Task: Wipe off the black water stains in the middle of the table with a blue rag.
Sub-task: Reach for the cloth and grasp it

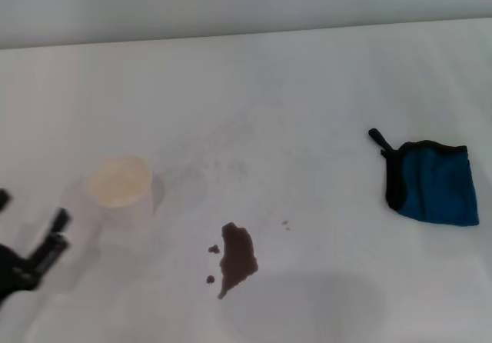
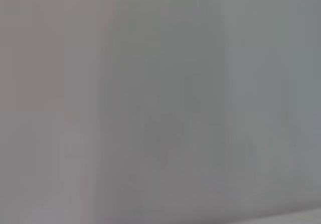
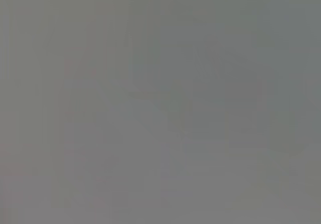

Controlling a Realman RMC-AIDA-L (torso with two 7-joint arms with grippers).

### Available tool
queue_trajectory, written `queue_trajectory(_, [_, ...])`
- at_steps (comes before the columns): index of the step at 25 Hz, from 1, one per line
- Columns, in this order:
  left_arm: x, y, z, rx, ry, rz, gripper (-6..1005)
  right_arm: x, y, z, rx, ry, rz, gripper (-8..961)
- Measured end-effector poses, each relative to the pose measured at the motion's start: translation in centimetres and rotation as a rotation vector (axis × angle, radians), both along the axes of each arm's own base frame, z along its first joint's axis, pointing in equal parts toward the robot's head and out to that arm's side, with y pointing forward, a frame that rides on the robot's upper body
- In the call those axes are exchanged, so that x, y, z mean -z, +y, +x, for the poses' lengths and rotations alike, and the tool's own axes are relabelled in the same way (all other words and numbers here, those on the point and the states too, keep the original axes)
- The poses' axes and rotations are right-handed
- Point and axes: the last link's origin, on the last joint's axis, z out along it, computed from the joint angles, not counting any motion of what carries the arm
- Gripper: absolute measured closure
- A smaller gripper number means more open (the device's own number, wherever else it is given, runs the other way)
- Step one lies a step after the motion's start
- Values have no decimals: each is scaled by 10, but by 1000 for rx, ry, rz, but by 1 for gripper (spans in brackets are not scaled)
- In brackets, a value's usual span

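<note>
The black water stains lie on the white table near its front middle, an elongated dark blotch with a few small droplets beside it. Far to the right of the stains lies the blue rag, flat, with black trim and a short black loop pointing toward the back left. My left gripper shows at the lower left edge of the head view, open, with nothing between its fingers, well left of the stains. The right gripper is out of view. Both wrist views show only plain grey.
A white paper cup stands upright at the left, just beyond the left gripper and left of the stains. The table's far edge meets a grey wall.
</note>
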Motion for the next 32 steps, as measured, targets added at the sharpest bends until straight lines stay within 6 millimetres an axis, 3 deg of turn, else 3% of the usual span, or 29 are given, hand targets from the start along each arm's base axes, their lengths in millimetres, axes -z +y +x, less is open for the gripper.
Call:
queue_trajectory(8, [-37,2,-27,-139,18,211,116,-47,-14,11,-79,382,20,291])
queue_trajectory(16, [-50,16,-30,-139,48,259,117,-91,3,10,-96,651,-284,292])
queue_trajectory(23, [-54,24,-30,-118,91,268,117,-113,30,-12,-28,579,-624,291])
queue_trajectory(32, [-58,33,-28,-97,112,273,117,-125,63,-86,46,277,-995,290])
